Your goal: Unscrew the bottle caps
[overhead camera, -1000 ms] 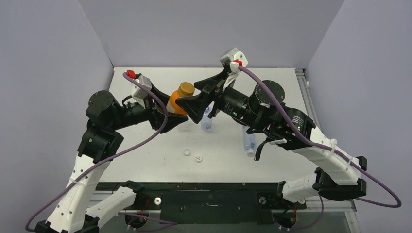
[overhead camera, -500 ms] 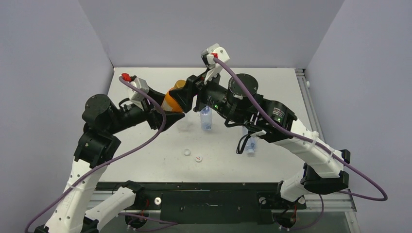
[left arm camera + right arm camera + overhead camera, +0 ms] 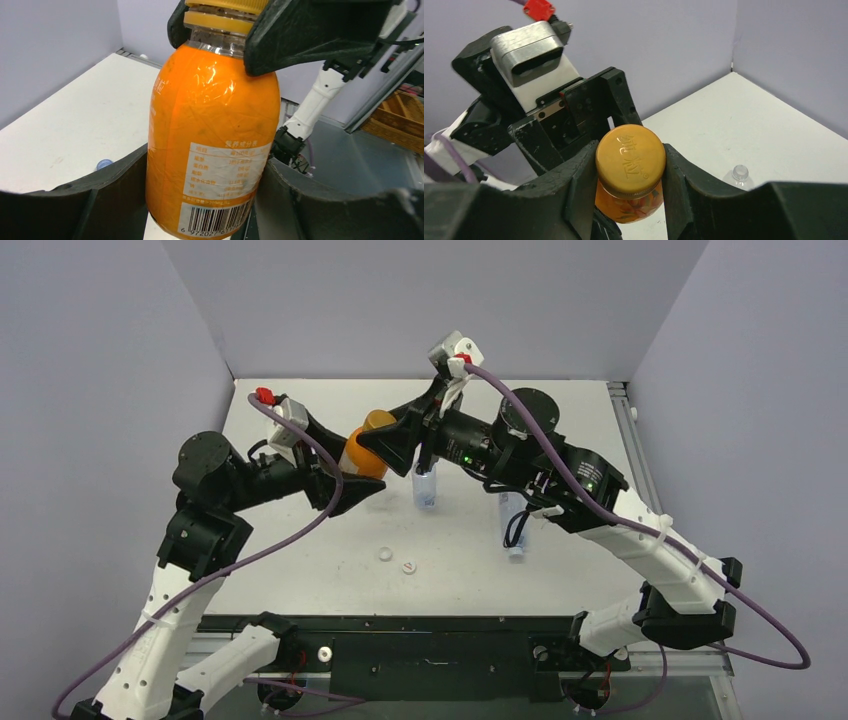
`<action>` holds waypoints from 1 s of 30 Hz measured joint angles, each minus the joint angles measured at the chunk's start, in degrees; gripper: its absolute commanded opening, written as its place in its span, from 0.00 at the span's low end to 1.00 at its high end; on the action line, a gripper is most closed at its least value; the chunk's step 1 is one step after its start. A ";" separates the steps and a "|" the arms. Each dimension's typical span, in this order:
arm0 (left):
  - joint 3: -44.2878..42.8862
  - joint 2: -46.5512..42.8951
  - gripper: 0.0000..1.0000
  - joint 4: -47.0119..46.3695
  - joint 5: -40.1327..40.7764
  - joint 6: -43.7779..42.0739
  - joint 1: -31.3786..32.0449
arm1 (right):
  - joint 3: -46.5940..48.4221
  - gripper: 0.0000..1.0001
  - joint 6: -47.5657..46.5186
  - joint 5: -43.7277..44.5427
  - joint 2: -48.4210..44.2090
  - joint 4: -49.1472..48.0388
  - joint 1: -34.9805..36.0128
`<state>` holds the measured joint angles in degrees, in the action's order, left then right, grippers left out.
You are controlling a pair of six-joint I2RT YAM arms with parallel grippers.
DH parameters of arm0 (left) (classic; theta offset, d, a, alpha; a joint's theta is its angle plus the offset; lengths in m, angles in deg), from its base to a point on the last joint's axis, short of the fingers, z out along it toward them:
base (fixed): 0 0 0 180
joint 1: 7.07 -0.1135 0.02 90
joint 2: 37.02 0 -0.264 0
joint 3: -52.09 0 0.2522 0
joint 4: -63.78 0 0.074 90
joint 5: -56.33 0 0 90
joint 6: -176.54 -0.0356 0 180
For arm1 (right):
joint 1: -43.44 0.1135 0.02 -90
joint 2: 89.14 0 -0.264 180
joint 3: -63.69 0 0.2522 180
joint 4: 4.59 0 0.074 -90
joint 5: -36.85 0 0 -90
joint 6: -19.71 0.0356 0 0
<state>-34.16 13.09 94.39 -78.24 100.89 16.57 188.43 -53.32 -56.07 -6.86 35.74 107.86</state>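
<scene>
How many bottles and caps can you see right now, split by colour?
orange bottle: 1
clear bottles: 2
white caps: 2
golden cap: 1
Total: 6 in view

Tabletop [image 3: 300,550]: plain matte white, pretty clean, just a few faint scuffs.
Walls: back wall [image 3: 430,300], left wall [image 3: 90,390] and right wall [image 3: 760,390] were all flat pale lavender-grey, boxing the tabletop in.
Front edge: black rail [image 3: 430,625] ran along it.
Right edge: thin metal frame strip [image 3: 626,415].
Off to the side: wooden crate [image 3: 395,120], blurry.
Light: soft and even, weak shadows.
</scene>
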 measured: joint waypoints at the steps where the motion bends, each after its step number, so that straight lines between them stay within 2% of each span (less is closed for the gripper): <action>1: 0.00 0.15 0.00 -0.55 -1.11 0.90 0.02 | -0.79 0.00 -0.31 -1.86 -0.61 -0.61 -0.44; 9: 0.00 0.63 0.00 -4.76 -9.27 7.85 0.04 | -2.10 0.00 -2.89 -18.47 -2.36 -3.02 -4.31; 10: -0.02 0.72 0.00 -5.01 -9.92 8.28 0.04 | -2.10 0.04 -2.97 -19.96 -2.36 -3.06 -4.74; 11: 0.00 0.83 0.00 -5.16 -10.43 8.70 0.04 | -2.10 0.22 -3.06 -21.16 -2.36 -3.10 -5.11; 12: -0.02 0.96 0.00 -5.33 -10.91 9.03 0.04 | -2.10 0.37 -3.08 -21.86 -2.36 -3.08 -5.33; 13: 0.00 1.05 0.00 -5.44 -11.13 9.18 0.04 | -2.10 0.59 -3.10 -22.16 -2.36 -3.02 -5.55; 15: -0.02 1.25 0.00 -5.49 -11.28 9.16 0.04 | -2.08 0.76 -2.84 -21.55 -2.36 -2.78 -5.55; 19: -0.02 1.51 0.00 -4.68 -9.99 7.45 0.07 | -0.79 0.80 -2.43 -14.34 -2.08 -0.76 -4.33; 25: -0.02 1.51 0.00 -2.47 -3.76 2.38 0.07 | 6.82 0.82 -1.01 0.59 1.14 3.26 -0.17; 30: -0.02 1.22 0.00 0.26 0.42 -2.58 0.63 | 10.64 0.83 1.07 7.85 3.85 6.14 1.22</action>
<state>-34.19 14.31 94.65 -77.83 98.31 17.21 199.07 -52.25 -48.22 -3.01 41.88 109.08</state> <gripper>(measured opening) 0.591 0.824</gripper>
